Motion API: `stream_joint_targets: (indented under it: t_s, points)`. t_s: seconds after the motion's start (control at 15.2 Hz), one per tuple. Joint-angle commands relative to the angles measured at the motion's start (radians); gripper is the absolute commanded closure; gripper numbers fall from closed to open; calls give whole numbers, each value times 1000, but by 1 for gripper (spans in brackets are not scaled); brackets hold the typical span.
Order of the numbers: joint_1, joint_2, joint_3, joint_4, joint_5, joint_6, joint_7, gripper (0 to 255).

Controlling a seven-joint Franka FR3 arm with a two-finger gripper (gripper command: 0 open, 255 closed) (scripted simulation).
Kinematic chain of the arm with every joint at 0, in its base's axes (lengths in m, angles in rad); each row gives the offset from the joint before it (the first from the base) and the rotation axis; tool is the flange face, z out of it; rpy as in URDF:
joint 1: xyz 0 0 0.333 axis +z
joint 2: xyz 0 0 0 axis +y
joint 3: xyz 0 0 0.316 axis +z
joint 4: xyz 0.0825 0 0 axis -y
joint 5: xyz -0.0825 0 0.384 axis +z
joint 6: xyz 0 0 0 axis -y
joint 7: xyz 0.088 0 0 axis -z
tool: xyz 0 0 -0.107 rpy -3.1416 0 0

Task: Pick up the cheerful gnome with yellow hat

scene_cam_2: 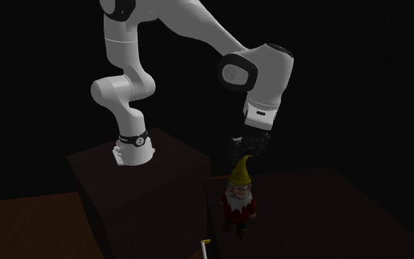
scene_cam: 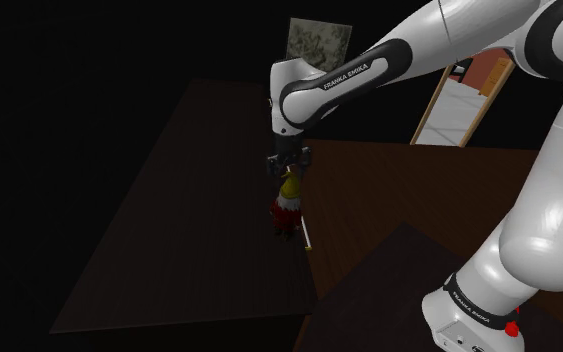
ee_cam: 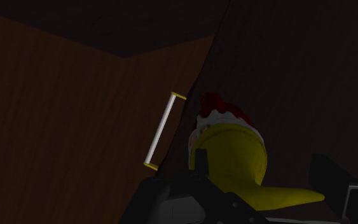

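Pincer (ee_cam: 260, 158) fingers (ee_cam: 199, 158) sit closest in the wrist view, standing apart with the yellow hat (ee_cam: 231, 153) between them. One finger is right at the cone's side and the other is clear of it, so the pincer reads as open and not clamped. The gnome (scene_cam_2: 239, 200) stands upright on the dark desk (scene_cam_2: 330, 202), near the desk edge that faces the stand (scene_cam_2: 139, 184) and directly under the pincer (scene_cam_2: 248, 143). In the shoulder view it is the small yellow-and-red figure (scene_cam: 288, 200) below the pincer (scene_cam: 289, 165), at the right edge of the desk (scene_cam: 189, 220). A white bar with yellow ends (ee_cam: 161, 130) lies just beside the gnome along that edge; handle or loose part, cannot tell. Handling, as a judgement: it looks like a rigid moulded figurine, probably light, with no give to help the grip. The hat (scene_cam_2: 243, 171) is a smooth taper with a bent tip, so closing high on it risks the fingers squeezing upward and sliding off. The better hold looks lower, on the wide base of the hat just above the white trim and face, with fingers flat on opposite sides. The red body looks broader and may not fit the opening. It is tall on a narrow footprint, so uneven finger contact could tip it toward the desk edge. Centre over the cone before closing. Fragility is unknown, and the thin hat tip is the likely weak spot.
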Motion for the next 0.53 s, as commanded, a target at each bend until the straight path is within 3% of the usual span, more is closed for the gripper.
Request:
stream_joint_targets:
  t_s: [0.0,0.46]
  points:
    - [1,1,1,-2,1,1,0,255]
    - [-2,-35,4,26,13,-61,-9,255]
